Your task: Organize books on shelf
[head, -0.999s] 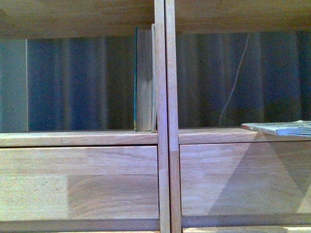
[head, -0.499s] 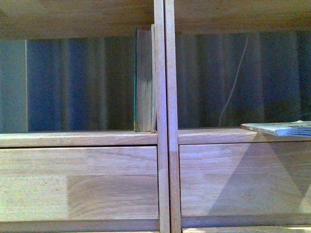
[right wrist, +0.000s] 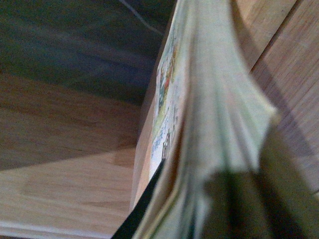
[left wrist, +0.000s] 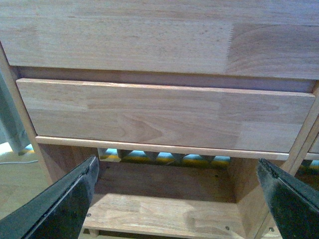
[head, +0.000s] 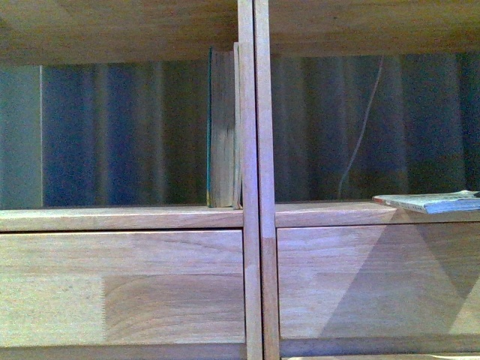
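The thicker book (head: pixel 221 127) with teal cover edge and tan pages stands upright in the left compartment against the shelf's central double upright (head: pixel 255 150). The thin paperback (head: pixel 431 201) lies flat at the right compartment's front lip, reaching in from the right edge. In the right wrist view its pale pages (right wrist: pixel 209 114) fill the frame, and my right gripper (right wrist: pixel 199 209) is shut on it, with one black finger (right wrist: pixel 142 209) showing along its cover. My left gripper (left wrist: pixel 177 199) is open and empty, low in front of a drawer front (left wrist: pixel 164 117). Neither arm shows in the front view.
Flat drawer fronts (head: pixel 124 285) lie below both compartments. A thin pale cord (head: pixel 360 127) hangs at the back of the right compartment. Under the lower drawer an open bottom bay (left wrist: pixel 159 214) shows between my left fingers.
The shelf has slid slightly down in the front view, so the camera has risen a little. The thin paperback sits a bit lower and flatter at the right lip.
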Motion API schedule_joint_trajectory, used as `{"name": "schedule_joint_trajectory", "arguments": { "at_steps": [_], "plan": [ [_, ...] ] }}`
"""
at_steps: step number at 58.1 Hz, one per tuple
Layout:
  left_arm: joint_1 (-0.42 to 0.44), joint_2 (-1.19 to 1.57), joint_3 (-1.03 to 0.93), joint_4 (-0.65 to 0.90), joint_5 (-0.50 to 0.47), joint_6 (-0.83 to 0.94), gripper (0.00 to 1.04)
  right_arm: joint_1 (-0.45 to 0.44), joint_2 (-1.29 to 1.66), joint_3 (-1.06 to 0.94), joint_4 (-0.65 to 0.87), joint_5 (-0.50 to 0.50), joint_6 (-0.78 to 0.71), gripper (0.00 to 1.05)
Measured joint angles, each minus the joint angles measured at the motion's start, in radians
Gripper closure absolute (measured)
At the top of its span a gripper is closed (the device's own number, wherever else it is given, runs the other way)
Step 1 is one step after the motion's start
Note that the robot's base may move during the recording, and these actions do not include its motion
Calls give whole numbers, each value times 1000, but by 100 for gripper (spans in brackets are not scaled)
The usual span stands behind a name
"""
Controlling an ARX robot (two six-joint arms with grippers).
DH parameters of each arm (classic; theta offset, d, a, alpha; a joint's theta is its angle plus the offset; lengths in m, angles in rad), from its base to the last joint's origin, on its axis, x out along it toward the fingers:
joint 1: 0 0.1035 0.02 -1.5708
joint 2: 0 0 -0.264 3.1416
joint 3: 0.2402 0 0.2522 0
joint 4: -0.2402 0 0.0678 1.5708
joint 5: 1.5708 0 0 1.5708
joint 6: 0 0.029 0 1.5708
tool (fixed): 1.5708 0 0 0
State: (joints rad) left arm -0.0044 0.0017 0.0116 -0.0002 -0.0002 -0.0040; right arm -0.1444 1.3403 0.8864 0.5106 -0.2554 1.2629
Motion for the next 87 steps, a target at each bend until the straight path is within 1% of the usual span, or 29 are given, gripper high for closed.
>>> {"name": "schedule_joint_trajectory", "arguments": {
  "at_steps": [1,2,3,4,5,6,8,9,10,12,14,15,17,19,22,27,34,41,47,53,57,62,66,69,76,81,87],
  "plan": [
    [2,1,0,-1,8,1,7,-3,-3,-3,2,-2,0,93],
    [9,9,2,-6,39,2,7,-5,-6,-5,5,-6,1,95],
    [38,30,13,-29,139,20,7,-10,-13,-12,12,-14,1,96],
    [56,43,20,-41,190,23,7,-14,-16,-15,16,-20,1,97],
    [102,85,34,-47,301,40,7,-21,-24,-22,24,-29,1,97],
    [125,109,40,-45,357,51,7,-25,-27,-26,27,-31,0,97],
    [215,216,64,-11,559,64,7,-36,-46,-37,37,-45,0,97],
    [235,241,71,1,601,68,7,-39,-51,-40,39,-50,0,97],
    [273,290,84,27,660,67,7,-45,-60,-47,45,-61,0,97],
    [324,357,105,73,784,67,7,-56,-74,-55,52,-78,0,97],
    [349,399,119,107,839,65,7,-64,-82,-60,57,-87,0,97],
    [369,438,134,140,885,58,7,-71,-93,-63,61,-95,0,97],
    [394,495,159,193,935,50,7,-83,-108,-65,66,-105,0,97],
    [416,548,185,245,966,36,7,-93,-123,-66,70,-118,0,97],
    [438,615,217,311,985,13,7,-104,-146,-65,78,-139,-2,97],
    [476,749,290,444,992,-55,7,-121,-197,-65,107,-201,-3,97],
    [486,911,401,584,945,-154,7,-127,-254,-60,140,-265,-8,97],
    [468,1039,524,639,905,-232,7,-116,-314,-59,190,-325,-27,97],
    [429,1120,641,616,891,-306,7,-84,-377,-59,235,-355,-53,97],
    [370,1169,745,597,903,-391,7,-24,-431,-59,263,-362,-118,97],
    [306,1199,830,595,914,-480,7,48,-443,-59,265,-360,-197,97],
    [233,1232,919,596,859,-554,7,117,-437,-56,246,-340,-290,97],
    [180,1262,988,595,837,-613,7,158,-417,-39,226,-315,-348,97],
    [135,1287,1048,578,808,-648,7,183,-389,-19,214,-299,-380,97],
    [43,1344,1166,530,786,-731,7,226,-323,29,199,-253,-432,97],
    [-23,1374,1226,511,768,-784,7,251,-265,55,183,-212,-458,97],
    [-92,1389,1257,513,756,-837,7,285,-223,77,176,-185,-473,97]
  ]
}}
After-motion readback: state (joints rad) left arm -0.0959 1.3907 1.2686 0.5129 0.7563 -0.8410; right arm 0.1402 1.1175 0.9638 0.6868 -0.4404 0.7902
